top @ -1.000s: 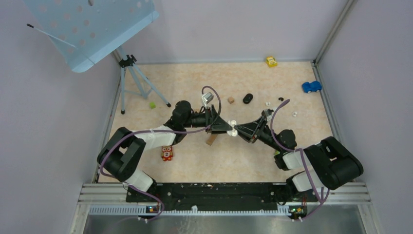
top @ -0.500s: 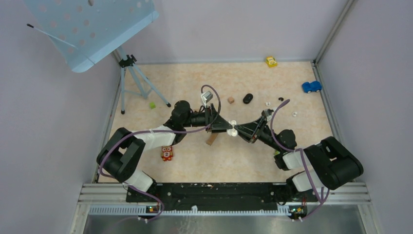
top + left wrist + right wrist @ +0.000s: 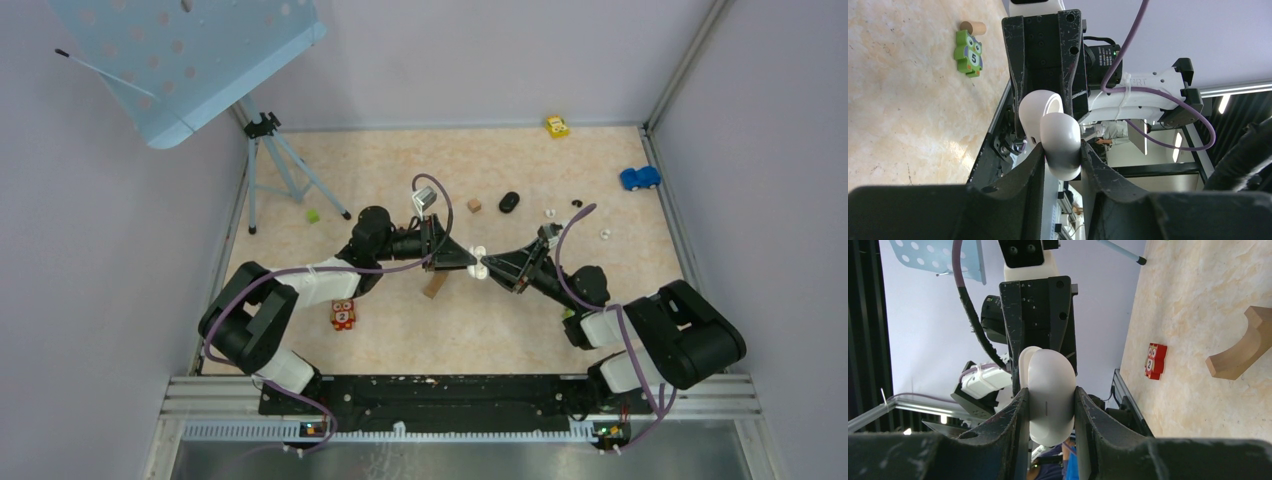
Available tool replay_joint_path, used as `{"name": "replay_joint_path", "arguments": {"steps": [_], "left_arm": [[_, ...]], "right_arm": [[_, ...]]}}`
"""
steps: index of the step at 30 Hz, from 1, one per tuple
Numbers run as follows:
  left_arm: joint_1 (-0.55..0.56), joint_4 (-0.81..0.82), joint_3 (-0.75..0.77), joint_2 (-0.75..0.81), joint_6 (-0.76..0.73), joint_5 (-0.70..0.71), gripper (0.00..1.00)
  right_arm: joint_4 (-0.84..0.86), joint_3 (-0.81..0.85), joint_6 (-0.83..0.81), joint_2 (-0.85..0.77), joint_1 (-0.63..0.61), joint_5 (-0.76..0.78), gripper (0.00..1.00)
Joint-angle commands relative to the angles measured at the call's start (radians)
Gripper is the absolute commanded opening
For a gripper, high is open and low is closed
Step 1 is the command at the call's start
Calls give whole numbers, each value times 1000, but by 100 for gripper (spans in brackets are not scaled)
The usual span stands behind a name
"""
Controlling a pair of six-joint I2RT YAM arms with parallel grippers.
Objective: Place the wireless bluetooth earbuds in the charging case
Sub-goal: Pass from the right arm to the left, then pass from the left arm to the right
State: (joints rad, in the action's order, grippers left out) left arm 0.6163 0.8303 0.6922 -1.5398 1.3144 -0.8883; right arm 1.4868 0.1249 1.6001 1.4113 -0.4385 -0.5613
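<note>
The white charging case (image 3: 480, 264) hangs above the middle of the table, held from both sides. My left gripper (image 3: 473, 260) is shut on one rounded half of the case (image 3: 1060, 152); the other, hollow half (image 3: 1040, 111) shows behind it. My right gripper (image 3: 488, 267) is shut on the case's body (image 3: 1049, 390), its fingers (image 3: 1018, 410) pressed flat on both sides. Tiny white earbuds (image 3: 550, 212) (image 3: 605, 235) and a black one (image 3: 577, 204) lie on the table to the far right of the case.
A wooden arch block (image 3: 434, 287) lies just below the grippers and a red owl block (image 3: 343, 314) to the near left. A black oval object (image 3: 509, 201) and a small wooden cube (image 3: 474, 205) sit behind. A tripod (image 3: 280, 165) stands at left; toy cars (image 3: 639, 178) (image 3: 557, 126) at the back right.
The left gripper's jaws have narrowed onto the case. Both arms have stayed nearly in place, tips together.
</note>
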Motion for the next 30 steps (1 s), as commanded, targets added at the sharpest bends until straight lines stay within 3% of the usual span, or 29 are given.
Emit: {"name": "replay_joint_path", "arguments": {"steps": [1, 5, 11, 14, 15, 17, 21, 25, 30], "left_arm": [[2, 24, 13, 41, -22, 16, 30], [2, 23, 10, 43, -24, 17, 24], [2, -7, 11, 55, -53, 13, 3], [0, -44, 13, 65, -78, 21, 0], [-2, -55, 13, 68, -85, 23, 0], [-11, -75, 12, 75, -97, 23, 0], [-48, -152, 12, 98, -136, 16, 0], [-93, -261, 28, 120, -203, -17, 0], [-120, -379, 73, 125, -312, -105, 0]], "right_arm": [[236, 4, -11, -15, -7, -2, 0], [236, 4, -10, -14, -7, -2, 0], [237, 0, -9, -7, -7, -2, 0], [235, -6, -6, -2, -6, 3, 40], [234, -10, -7, -3, -7, 8, 47], [217, -20, -15, -10, -6, 19, 58], [109, -42, -52, -80, 4, 39, 67], [-224, -38, -151, -267, 40, 24, 68], [-1157, 188, -565, -604, 43, 131, 69]]}}
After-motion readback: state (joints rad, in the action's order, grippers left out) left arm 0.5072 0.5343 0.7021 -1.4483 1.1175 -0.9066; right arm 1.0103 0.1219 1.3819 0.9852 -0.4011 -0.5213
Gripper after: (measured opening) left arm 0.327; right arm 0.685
